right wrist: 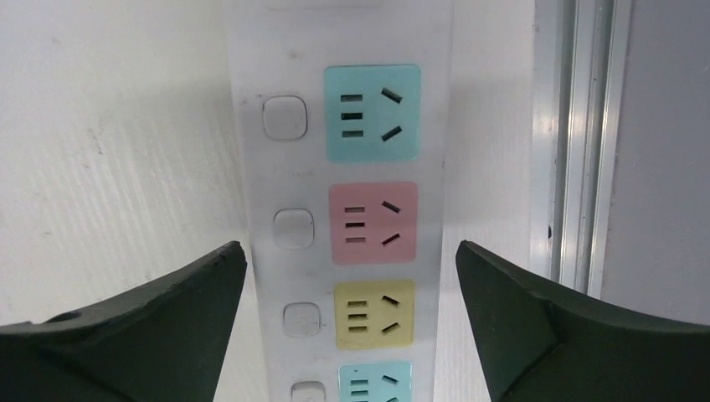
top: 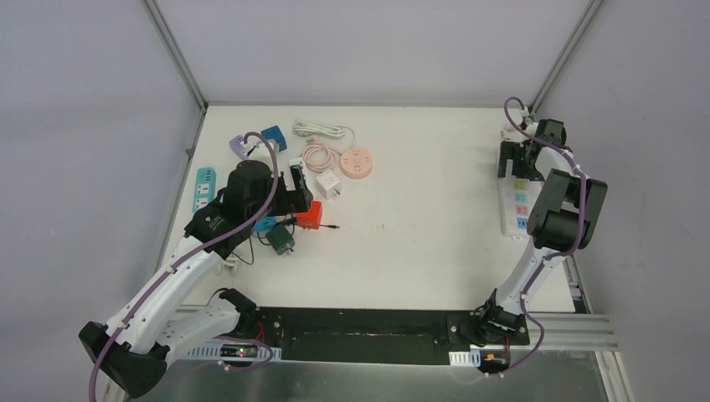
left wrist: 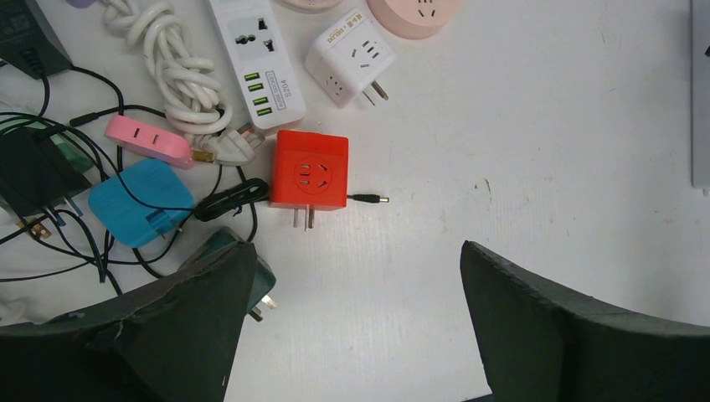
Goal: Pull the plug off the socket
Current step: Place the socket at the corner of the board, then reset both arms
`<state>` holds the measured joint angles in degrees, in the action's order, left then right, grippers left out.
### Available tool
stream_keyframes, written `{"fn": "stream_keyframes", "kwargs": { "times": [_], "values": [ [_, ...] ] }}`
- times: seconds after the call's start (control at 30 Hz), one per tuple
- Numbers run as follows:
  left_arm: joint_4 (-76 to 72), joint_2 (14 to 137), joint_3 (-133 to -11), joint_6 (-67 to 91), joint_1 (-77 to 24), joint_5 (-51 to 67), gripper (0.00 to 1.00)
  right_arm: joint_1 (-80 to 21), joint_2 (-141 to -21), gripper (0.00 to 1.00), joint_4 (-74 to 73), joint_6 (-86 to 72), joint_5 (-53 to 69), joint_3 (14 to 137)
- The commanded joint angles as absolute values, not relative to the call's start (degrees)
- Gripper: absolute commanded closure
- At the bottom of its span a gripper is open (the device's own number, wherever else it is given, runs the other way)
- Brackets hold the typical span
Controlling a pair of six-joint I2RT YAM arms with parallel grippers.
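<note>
Right gripper (right wrist: 350,247), fingers spread wide and empty, hovers over the long white plastic power strip (right wrist: 251,184); every coloured socket (right wrist: 373,222) in view stands bare, so the pull looks done. No plug shows there. Left gripper (left wrist: 358,247), likewise spread, hangs above a red plastic cube adapter (left wrist: 309,170).

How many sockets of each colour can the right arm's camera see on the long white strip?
Light blue square sockets: 2 (the lower one is cut off by the picture's edge)
Pink square socket: 1
Yellow square socket: 1
Total: 4, all in a row on the white plastic power strip
</note>
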<state>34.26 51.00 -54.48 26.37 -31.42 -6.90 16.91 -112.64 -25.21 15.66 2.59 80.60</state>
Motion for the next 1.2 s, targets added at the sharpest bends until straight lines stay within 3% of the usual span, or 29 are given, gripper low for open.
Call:
{"fn": "stream_keyframes", "kwargs": {
  "times": [0.0, 0.23, 0.53, 0.93, 1.17],
  "values": [
    [32.2, 51.2, -57.8, 25.1, -31.1, -5.7, 0.05, 18.6, -107.7, 0.00, -25.3, 13.2, 8.9, 83.8],
    [33.5, 50.7, -60.4, 23.9, -31.1, -4.2, 0.06, 19.4, -104.3, 0.00, -32.4, 15.4, 11.9, 86.6],
    [42.9, 52.5, -73.6, 22.1, -31.0, -4.2, 0.01, 19.5, -97.3, 0.00, -57.0, 18.6, 22.7, 102.2],
    [60.1, 63.9, -106.8, 17.9, -27.9, -3.6, 0.01, 19.6, -78.9, 0.00, -57.7, 3.6, 32.4, 109.5],
    [63.9, 70.2, -113.8, 16.9, -25.9, -3.1, 0.01, 19.6, -74.8, 0.00, -61.3, 1.0, 34.2, 113.9]
  ]
}}
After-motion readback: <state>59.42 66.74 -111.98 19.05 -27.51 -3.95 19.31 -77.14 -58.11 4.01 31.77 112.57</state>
